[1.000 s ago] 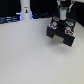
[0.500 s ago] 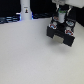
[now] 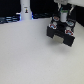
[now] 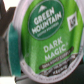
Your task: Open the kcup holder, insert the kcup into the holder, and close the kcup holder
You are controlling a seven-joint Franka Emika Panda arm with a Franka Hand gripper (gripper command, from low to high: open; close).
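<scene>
The kcup (image 4: 46,36) fills the wrist view: a white pod with a green "Green Mountain Dark Magic" lid facing the camera, very close. A dark finger (image 4: 6,49) lies against its side, so the gripper looks shut on it. In the exterior view my gripper (image 3: 62,13) hangs just above the kcup holder (image 3: 60,33), a black boxy unit at the far right of the table. The kcup itself is too small to make out there. Blur hides whether a drawer of the holder is pulled out.
Red-and-white round pods (image 3: 56,21) sit on top of the holder. A tall white post (image 3: 25,8) stands at the back toward the exterior view's left, with dark clutter (image 3: 9,19) along the back edge. The white tabletop (image 3: 30,55) spreads in front.
The arm stays over the holder, shifting only slightly. The holder and the pods have not moved.
</scene>
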